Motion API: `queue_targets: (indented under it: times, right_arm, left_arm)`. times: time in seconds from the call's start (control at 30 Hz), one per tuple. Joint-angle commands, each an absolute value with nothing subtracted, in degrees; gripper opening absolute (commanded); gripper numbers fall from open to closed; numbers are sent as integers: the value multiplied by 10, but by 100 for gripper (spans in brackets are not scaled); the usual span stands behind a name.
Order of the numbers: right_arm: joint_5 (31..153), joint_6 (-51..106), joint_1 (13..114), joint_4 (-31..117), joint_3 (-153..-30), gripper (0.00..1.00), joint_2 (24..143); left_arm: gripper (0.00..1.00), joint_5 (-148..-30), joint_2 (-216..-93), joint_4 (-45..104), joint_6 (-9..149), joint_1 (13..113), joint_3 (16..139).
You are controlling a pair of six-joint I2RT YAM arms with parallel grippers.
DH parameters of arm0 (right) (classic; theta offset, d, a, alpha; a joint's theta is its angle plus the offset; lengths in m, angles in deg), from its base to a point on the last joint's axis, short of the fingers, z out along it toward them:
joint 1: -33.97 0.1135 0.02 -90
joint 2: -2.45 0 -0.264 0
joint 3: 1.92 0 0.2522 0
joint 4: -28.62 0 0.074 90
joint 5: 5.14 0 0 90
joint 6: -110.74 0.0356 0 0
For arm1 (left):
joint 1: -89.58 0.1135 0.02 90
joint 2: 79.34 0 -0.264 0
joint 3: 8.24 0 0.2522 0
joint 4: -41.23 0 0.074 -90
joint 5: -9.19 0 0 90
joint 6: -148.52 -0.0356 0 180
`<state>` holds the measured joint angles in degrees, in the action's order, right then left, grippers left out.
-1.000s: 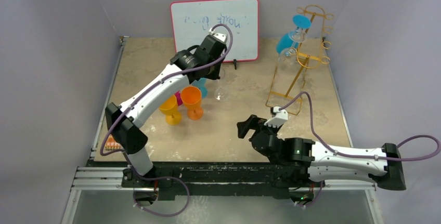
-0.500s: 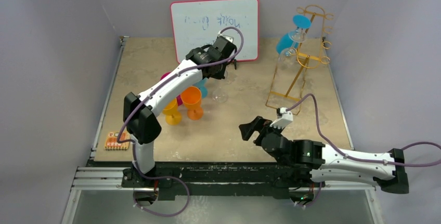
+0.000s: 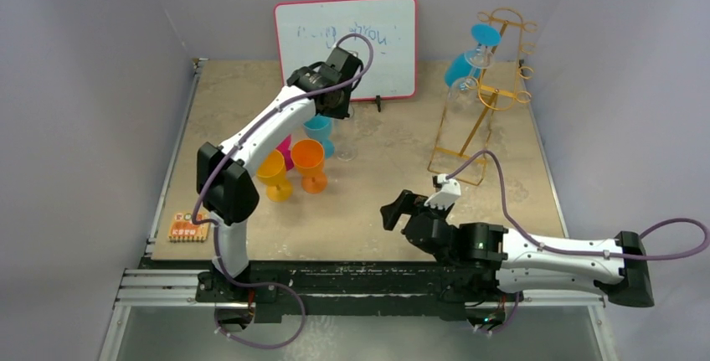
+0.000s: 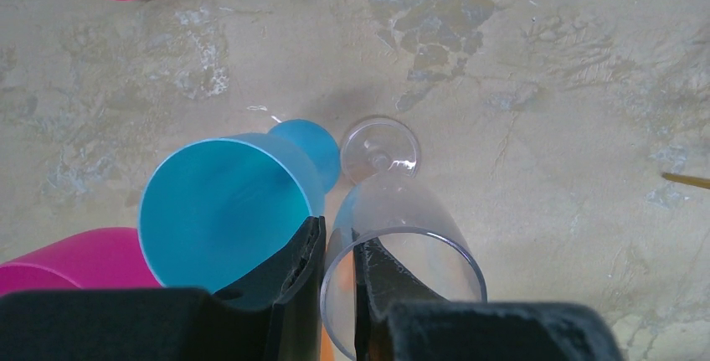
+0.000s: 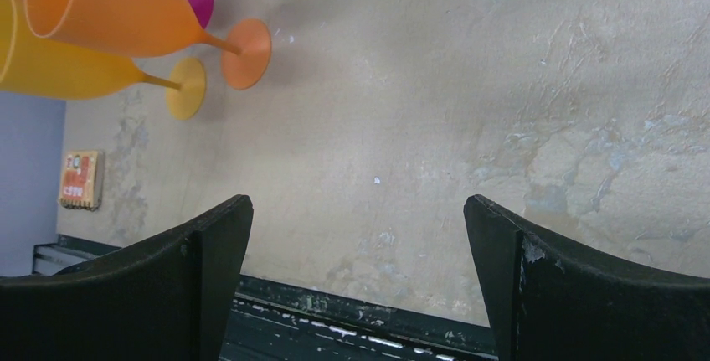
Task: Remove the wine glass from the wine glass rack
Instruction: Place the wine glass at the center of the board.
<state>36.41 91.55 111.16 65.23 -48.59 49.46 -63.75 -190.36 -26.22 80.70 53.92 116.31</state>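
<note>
The gold wire wine glass rack (image 3: 483,100) stands at the back right, with a blue wine glass (image 3: 463,63) and a clear one (image 3: 462,93) hanging on its left side. My left gripper (image 4: 339,235) is shut on the rim of another clear wine glass (image 4: 419,219), one finger inside the bowl and one outside. That glass (image 3: 346,150) is upright, right beside a blue glass (image 4: 218,210), its foot at or just above the table. My right gripper (image 5: 358,210) hangs open over the near table edge, with nothing between its fingers.
Orange (image 3: 308,160), yellow (image 3: 275,174) and pink (image 3: 286,153) glasses stand close together left of the held glass. A red-framed whiteboard (image 3: 346,43) leans at the back. A small orange card (image 3: 186,227) lies at the front left corner.
My left gripper, still holding the clear glass, swung right and then back left, ending close against the blue glass. The right arm shifted slightly and returned, jaws still wide.
</note>
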Motion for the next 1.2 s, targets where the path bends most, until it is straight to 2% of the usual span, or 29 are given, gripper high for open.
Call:
queue_targets:
  times: [0.0,0.17,0.37,0.57,0.83,1.03,1.17]
  right_arm:
    - [349,943,1112,661,-497,100,465]
    - [348,950,1112,663,-493,100,458]
    - [349,961,1112,677,-504,100,479]
    - [348,975,1112,695,-512,100,495]
    - [346,988,1112,701,-510,100,490]
    - [347,992,1112,712,-509,100,483]
    - [347,996,1112,711,-505,100,476]
  left_arm:
    - [4,-662,-1895,-238,817,548,1189]
    - [9,-696,-1903,-245,808,549,1199]
    - [15,-661,-1912,-260,808,549,1215]
    - [15,-631,-1917,-273,797,549,1233]
    - [27,-648,-1930,-283,803,549,1246]
    - [27,-635,-1920,-279,804,549,1242]
    - [22,-611,-1916,-281,804,549,1244]
